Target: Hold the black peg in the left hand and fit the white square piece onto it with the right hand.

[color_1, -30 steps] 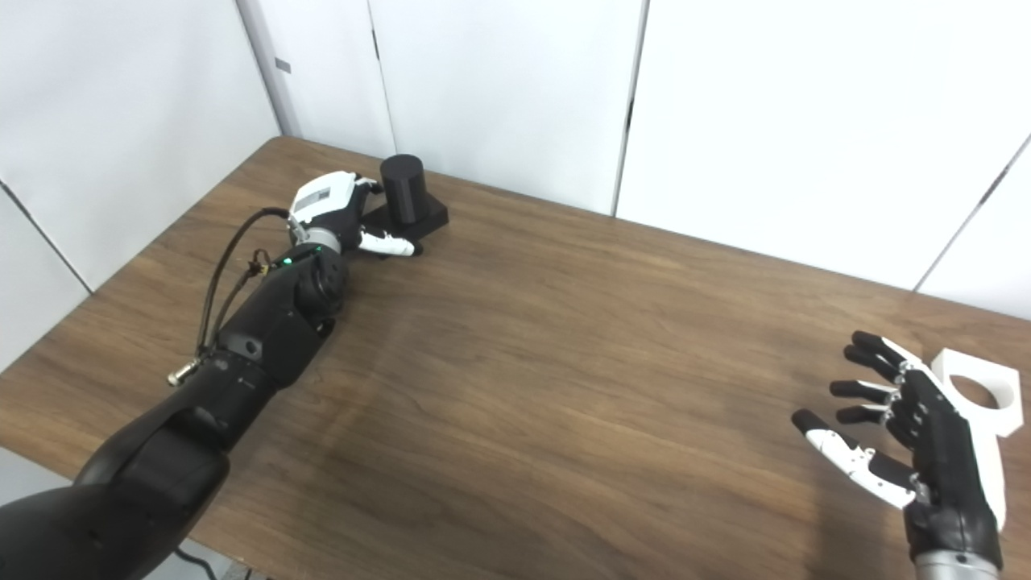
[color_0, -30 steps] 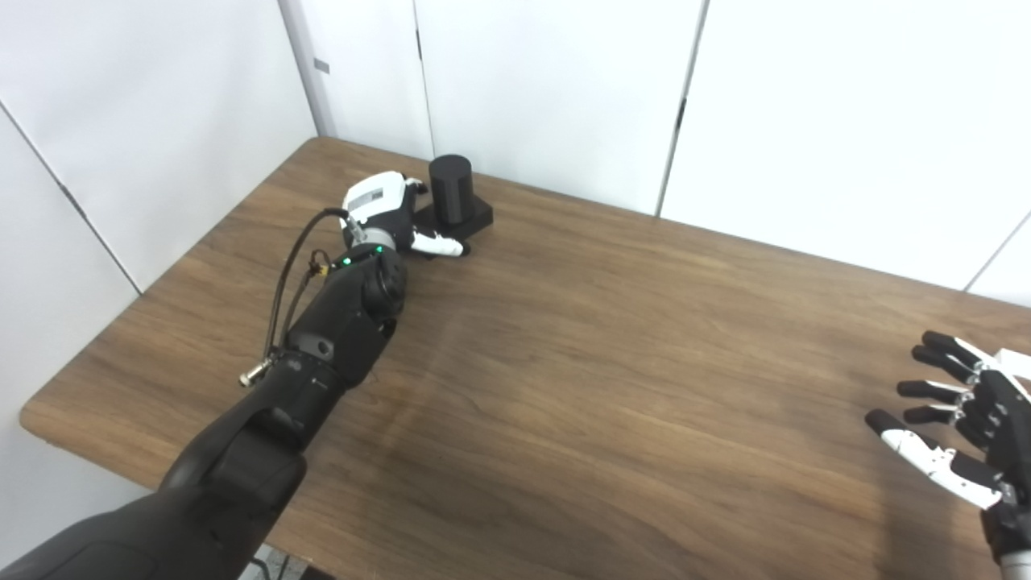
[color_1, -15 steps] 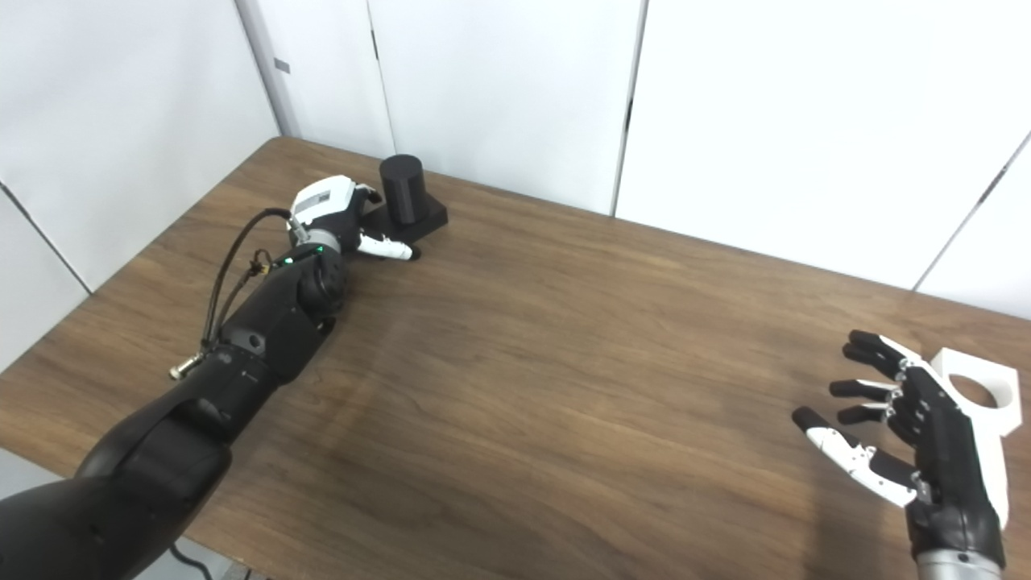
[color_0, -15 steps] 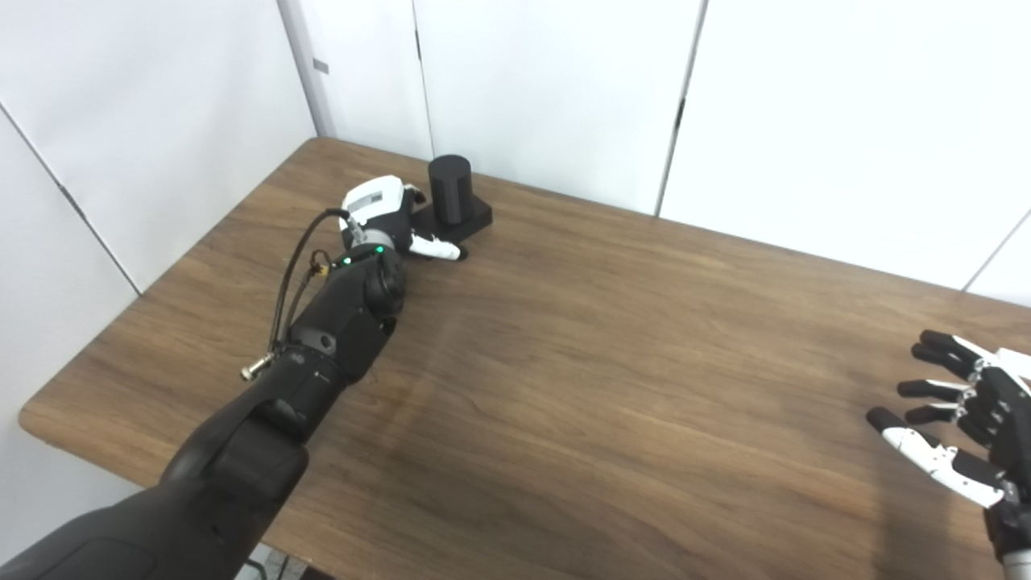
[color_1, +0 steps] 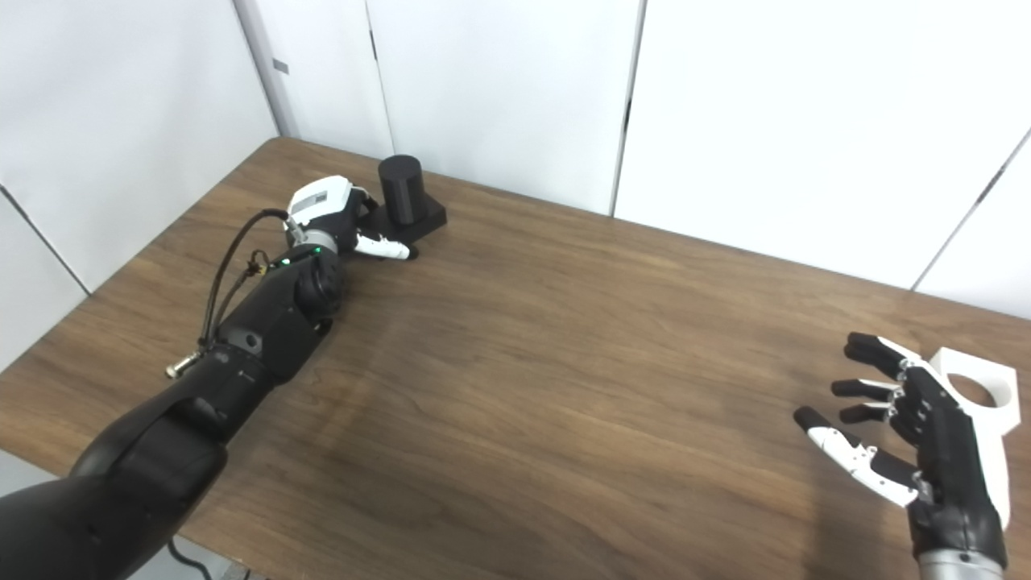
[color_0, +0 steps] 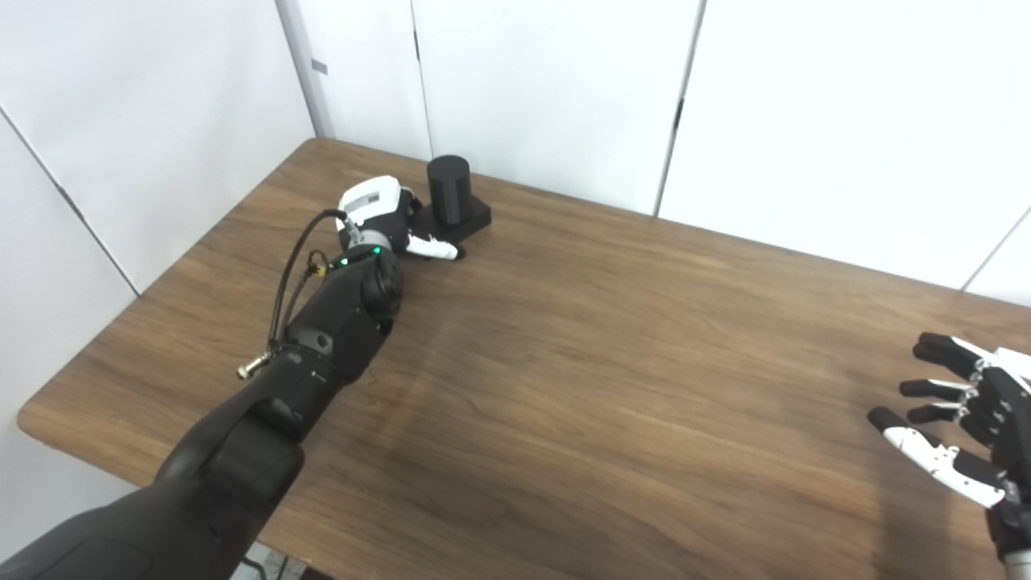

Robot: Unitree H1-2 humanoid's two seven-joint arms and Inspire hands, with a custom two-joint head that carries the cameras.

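The black peg [color_0: 449, 188], a short cylinder on a square black base, stands at the table's far left near the wall. My left hand [color_0: 385, 216] lies against the near left side of that base, thumb stretched along its front edge, fingers mostly hidden behind the hand; nothing is gripped. The white square piece [color_1: 979, 391] with a round hole rests flat at the table's right edge. My right hand [color_1: 910, 435] hovers just left of it, open with fingers spread, not touching it.
The brown wooden table [color_0: 580, 362] fills the view, with white wall panels [color_0: 548, 89] behind it. My left arm [color_0: 322, 330] stretches across the table's left part, a cable looping beside its wrist.
My left hand has moved down slightly beside the peg's base. The right hand has barely moved.
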